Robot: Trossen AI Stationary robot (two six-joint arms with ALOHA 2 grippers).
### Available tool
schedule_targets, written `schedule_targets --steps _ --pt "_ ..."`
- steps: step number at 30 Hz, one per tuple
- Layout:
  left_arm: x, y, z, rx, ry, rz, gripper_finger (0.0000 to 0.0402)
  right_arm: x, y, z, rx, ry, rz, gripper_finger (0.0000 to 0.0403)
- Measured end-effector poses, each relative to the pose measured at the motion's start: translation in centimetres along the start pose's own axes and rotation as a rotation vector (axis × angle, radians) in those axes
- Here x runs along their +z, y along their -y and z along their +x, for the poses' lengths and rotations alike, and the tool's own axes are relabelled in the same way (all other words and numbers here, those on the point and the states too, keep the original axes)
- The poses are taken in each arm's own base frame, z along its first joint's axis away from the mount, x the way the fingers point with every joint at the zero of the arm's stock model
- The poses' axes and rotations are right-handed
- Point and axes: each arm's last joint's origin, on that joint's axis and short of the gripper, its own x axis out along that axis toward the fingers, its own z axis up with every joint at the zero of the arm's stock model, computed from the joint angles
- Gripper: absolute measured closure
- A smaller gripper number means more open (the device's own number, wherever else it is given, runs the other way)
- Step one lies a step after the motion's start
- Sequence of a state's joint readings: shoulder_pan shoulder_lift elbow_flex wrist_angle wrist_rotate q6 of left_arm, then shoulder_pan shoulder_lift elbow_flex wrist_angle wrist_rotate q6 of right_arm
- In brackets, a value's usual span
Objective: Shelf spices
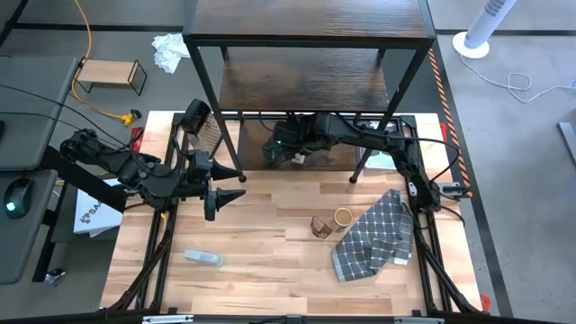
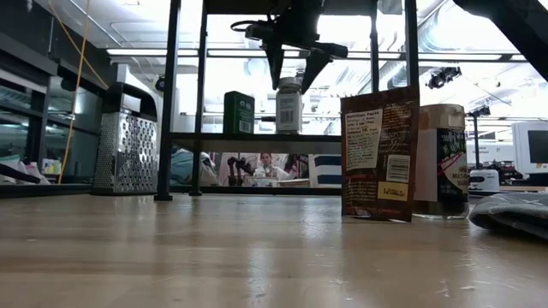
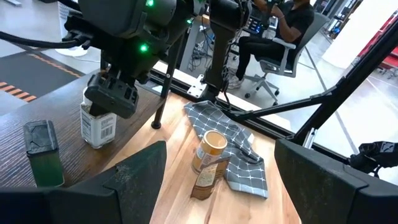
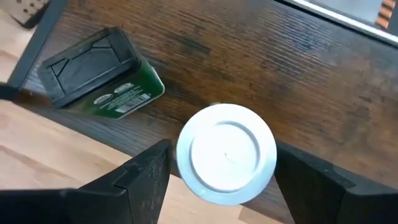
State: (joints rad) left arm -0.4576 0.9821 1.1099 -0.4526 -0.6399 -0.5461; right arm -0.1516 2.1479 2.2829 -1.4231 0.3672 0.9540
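Two spices shelved so far on the lowest board of the shelf [image 1: 306,90]: green tin [image 4: 99,74] and white-capped jar [image 4: 227,152], upright side by side, long axes vertical, cap facing up. Right hand [image 4: 221,177] straddling the jar, fingers spread clear of the cap, gripping nothing. Left hand [image 1: 225,184] open and empty over the bench [image 1: 270,261]. Left to shelve: reddish-brown packet [image 2: 379,154] and tan-lidded brown jar [image 2: 441,158], standing upright near the cloth [image 1: 373,236].

right hand [image 4: 221,171]: fingers spread, above shelf [image 1: 301,79] bottom board | left hand [image 1: 227,186]: fingers apart, left of shelf
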Motion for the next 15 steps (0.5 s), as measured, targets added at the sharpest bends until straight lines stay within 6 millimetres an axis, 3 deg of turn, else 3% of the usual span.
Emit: schedule_targets --steps 9,15 --pt "-0.2 -0.1 0.0 0.012 -0.019 0.018 0.0108 -0.4 -0.2 -1.2 -0.058 0.135 -0.111 0.0137" --pt "-0.3 -0.2 0.0 0.014 -0.023 0.02 0.0108 -0.9 -0.4 -4.0 0.019 0.216 -0.144 0.0137"
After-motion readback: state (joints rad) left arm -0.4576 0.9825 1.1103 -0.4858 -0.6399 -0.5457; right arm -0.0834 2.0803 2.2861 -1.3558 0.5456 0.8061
